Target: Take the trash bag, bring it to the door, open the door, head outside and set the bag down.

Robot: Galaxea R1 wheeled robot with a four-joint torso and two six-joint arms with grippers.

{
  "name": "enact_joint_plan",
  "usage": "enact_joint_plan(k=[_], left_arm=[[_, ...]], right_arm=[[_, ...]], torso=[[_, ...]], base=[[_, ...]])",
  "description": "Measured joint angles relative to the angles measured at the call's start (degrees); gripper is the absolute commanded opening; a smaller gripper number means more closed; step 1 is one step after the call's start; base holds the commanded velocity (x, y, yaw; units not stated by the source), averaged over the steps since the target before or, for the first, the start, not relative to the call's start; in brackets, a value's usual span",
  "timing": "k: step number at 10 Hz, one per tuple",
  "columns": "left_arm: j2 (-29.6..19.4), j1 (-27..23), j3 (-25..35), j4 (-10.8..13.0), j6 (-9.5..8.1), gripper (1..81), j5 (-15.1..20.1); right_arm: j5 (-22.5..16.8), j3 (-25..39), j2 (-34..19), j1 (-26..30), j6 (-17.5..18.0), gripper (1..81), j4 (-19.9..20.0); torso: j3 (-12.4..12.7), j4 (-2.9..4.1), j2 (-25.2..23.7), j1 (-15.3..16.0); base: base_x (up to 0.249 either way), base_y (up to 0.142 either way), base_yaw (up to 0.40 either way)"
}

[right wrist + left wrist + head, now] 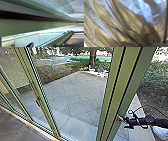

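One hand, my right gripper (125,121), was at the green-framed door (112,92) — whether its fingers were apart or together, I could not tell. Close to my left wrist, the thin, crinkled trash bag (130,18) seemed light, soft and slippery — best gripped by bunched folds. My right arm (160,122) reached in nearly level.

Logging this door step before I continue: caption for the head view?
The robot's right hand at the green door frame, with paved yard outside.

Office building doorway — green-framed glass panels (43,99), paved yard (77,94), tree (92,57), shrubs (156,77)
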Motion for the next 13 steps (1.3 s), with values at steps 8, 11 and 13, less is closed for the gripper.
enact_joint_plan(k=[8,11,13], left_arm=[[0.00,0.02,0.00,0.00,0.02,1.0,-0.05],[-0.02,0.02,0.00,0.00,0.00,1.0,-0.10],[-0.02,0.00,0.00,0.00,0.00,1.0,-0.10]], right_arm=[[-3.21,3.47,-5.01,10.59,-0.20,81.1,-2.07],[-5.88,4.13,-8.46,14.07,-2.47,81.1,-3.86],[-5.46,4.95,-10.50,17.32,-3.36,81.1,-3.95]], torso=[[-0.02,0.00,0.07,0.07],[-0.02,0.02,0.09,0.11],[-0.02,0.02,0.09,0.11]], base=[[0.000,0.000,0.000],[0.000,0.000,0.000],[0.000,0.000,0.000]])
